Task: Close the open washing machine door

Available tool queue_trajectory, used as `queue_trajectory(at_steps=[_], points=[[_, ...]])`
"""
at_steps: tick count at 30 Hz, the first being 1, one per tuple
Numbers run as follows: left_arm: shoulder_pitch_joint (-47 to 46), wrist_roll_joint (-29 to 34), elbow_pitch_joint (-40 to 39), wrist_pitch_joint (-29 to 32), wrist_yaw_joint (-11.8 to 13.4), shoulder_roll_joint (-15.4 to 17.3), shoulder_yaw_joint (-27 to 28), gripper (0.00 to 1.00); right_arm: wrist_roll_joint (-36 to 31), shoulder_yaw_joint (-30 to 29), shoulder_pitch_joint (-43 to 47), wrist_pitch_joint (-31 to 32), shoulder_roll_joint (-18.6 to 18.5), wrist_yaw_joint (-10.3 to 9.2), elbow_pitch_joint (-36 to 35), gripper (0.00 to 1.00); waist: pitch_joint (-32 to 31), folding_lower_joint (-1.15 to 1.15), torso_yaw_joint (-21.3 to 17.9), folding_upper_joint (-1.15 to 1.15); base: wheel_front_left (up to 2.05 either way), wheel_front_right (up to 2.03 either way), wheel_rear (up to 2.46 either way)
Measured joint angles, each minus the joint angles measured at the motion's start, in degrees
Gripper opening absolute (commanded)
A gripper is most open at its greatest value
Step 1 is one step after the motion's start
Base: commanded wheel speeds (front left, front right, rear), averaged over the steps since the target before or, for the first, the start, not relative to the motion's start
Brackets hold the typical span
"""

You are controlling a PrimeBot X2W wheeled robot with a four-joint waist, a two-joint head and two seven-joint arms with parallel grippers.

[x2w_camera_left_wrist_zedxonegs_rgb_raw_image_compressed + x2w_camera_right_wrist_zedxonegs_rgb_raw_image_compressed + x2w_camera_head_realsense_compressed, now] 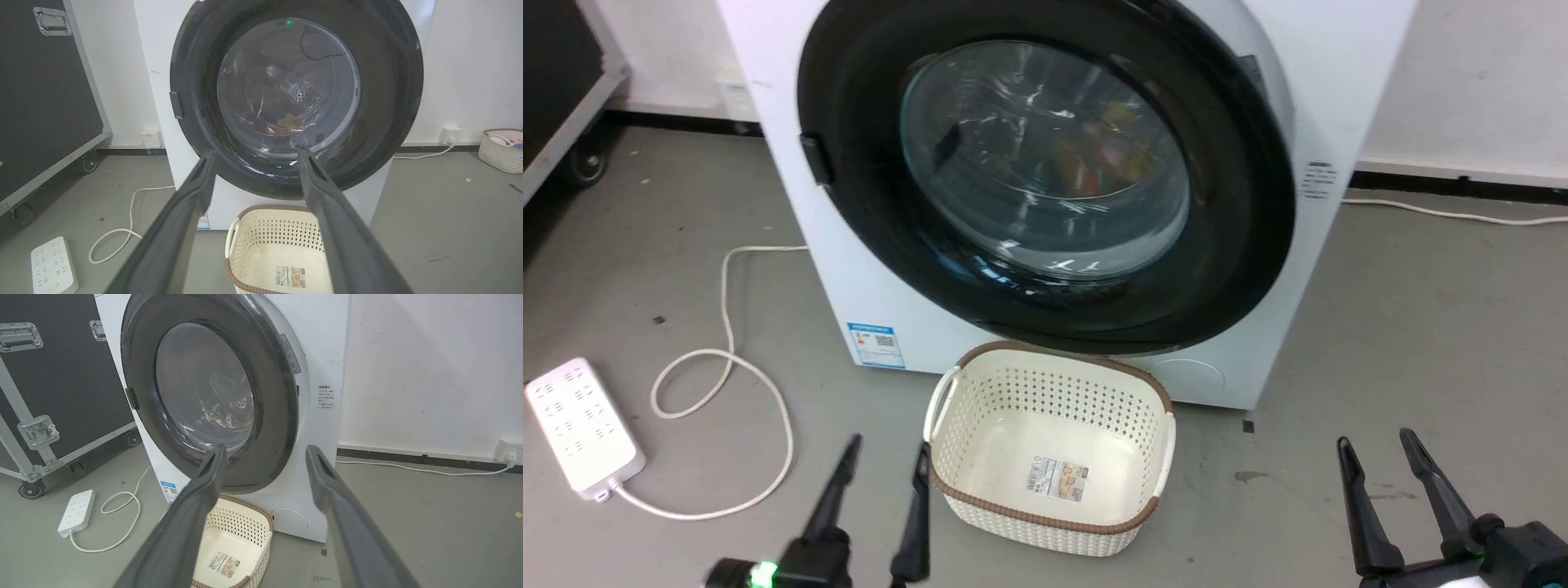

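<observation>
The round black-rimmed glass washing machine door (1045, 171) is slightly ajar, and the left gripper (888, 445) and right gripper (1374, 438) stand spread, clear.

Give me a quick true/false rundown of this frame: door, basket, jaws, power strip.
1. The basket in front of the washing machine holds laundry. False: it holds only a label on its bottom.
2. The jaws of the left gripper and right gripper stand open and hold nothing. True.
3. A white power strip lies on the floor, to the robot's left of the washer. True.
4. The washing machine door is swung wide, baring the drum opening. False: it covers the opening, and the drum shows only through its glass.
</observation>
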Motion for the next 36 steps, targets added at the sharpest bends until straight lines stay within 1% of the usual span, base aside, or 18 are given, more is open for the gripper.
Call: queue_trajectory(at_steps=[1,4,5,6,7,9,13,14,15,21,26,28,33,36], points=[[0.4,1.3,1.0,0.0,0.0,0.0,-0.5,1.00,0.0,-0.1,0.3,0.0,0.1,0.00,0.2,1.00,0.0,0.00,0.6,0.00,0.00,0.00,0.00],[0.5,2.2,1.7,0.0,0.3,0.0,-0.7,1.00,0.0,0.0,0.5,0.0,0.1,0.00,0.5,1.00,0.2,0.00,1.1,0.00,0.00,0.00,0.00],[0.5,3.0,2.3,0.0,0.8,0.1,-0.9,1.00,0.1,0.5,0.5,0.0,0.1,0.00,0.9,0.48,0.4,0.00,1.6,0.00,0.00,0.00,0.00],[0.5,3.0,2.3,0.0,0.8,0.1,-0.9,1.00,0.1,0.5,0.5,0.0,0.1,0.00,0.9,0.16,0.4,0.00,1.6,0.00,0.00,0.00,0.00],[0.4,3.4,2.6,0.0,1.4,0.0,-0.9,1.00,0.2,1.2,0.5,0.0,-0.3,0.00,0.9,0.00,1.0,0.00,2.2,0.00,0.00,0.00,0.00],[0.4,3.4,2.6,0.0,1.8,-0.1,-0.9,1.00,0.2,1.6,0.5,0.0,-0.7,0.00,0.9,0.00,1.4,0.00,2.5,0.00,0.00,0.00,0.00],[-0.2,3.9,2.2,0.0,3.4,-1.1,-1.6,1.00,1.5,4.4,-1.1,0.4,-5.1,0.00,0.1,0.00,4.2,0.00,4.1,0.00,0.00,0.00,0.00],[-0.2,3.9,2.2,0.0,3.4,-1.1,-1.6,1.00,1.5,4.4,-1.1,0.4,-5.1,0.00,0.1,0.00,4.2,0.00,4.1,0.00,0.00,0.00,0.00],[-1.0,4.0,1.8,0.0,4.1,-1.5,-2.1,1.00,2.4,5.7,-3.5,1.1,-8.1,0.00,-0.4,0.00,5.8,0.01,4.8,0.00,0.00,0.00,0.00],[-3.7,4.4,0.7,0.0,6.1,-2.3,-4.0,1.00,8.6,8.5,-13.7,4.2,-17.9,0.00,-0.8,0.00,11.1,0.02,7.3,0.00,0.00,0.00,0.00],[-5.8,4.4,-0.3,0.0,7.7,-2.8,-5.7,1.00,13.4,11.5,-23.8,6.1,-25.8,0.00,2.3,0.00,15.6,0.02,9.6,0.00,0.00,0.00,0.00],[-6.5,4.4,-0.6,0.0,8.4,-3.0,-6.5,1.00,15.1,12.9,-27.9,6.6,-28.2,0.00,4.1,0.00,17.2,0.03,10.5,0.00,0.00,0.00,0.00],[-8.3,4.3,-1.0,0.0,10.0,-3.1,-8.6,1.00,19.6,15.5,-36.3,7.2,-32.3,0.00,9.4,0.00,20.7,0.02,12.7,0.00,0.00,0.00,0.00],[-9.0,4.1,-1.3,0.0,10.9,-3.1,-9.7,1.00,22.1,15.8,-40.4,7.6,-33.3,0.00,13.1,0.00,22.1,0.02,13.9,0.00,0.00,0.00,0.00]])
